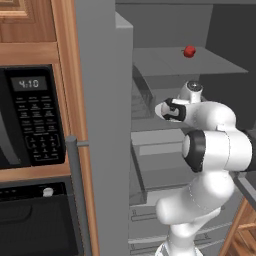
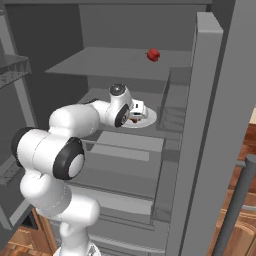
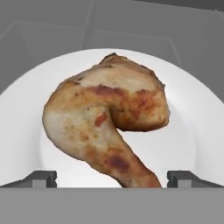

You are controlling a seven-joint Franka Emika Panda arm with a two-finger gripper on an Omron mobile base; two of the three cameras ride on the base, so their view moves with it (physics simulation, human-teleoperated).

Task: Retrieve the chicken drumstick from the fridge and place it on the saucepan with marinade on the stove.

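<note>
Retrieval is barely begun: the drumstick (image 3: 107,124) is not yet lifted from its white plate (image 3: 192,113) on a fridge (image 2: 210,125) shelf. Seen from the hand, its long axis runs diagonally, bone end toward the lower right. Jaws (image 3: 112,178) are spread wide, nothing held.

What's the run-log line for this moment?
stage: reaching in fridge | gripper: open, straddling chicken drumstick | drumstick: on white plate, not gripped | red fruit: shelf above
</note>
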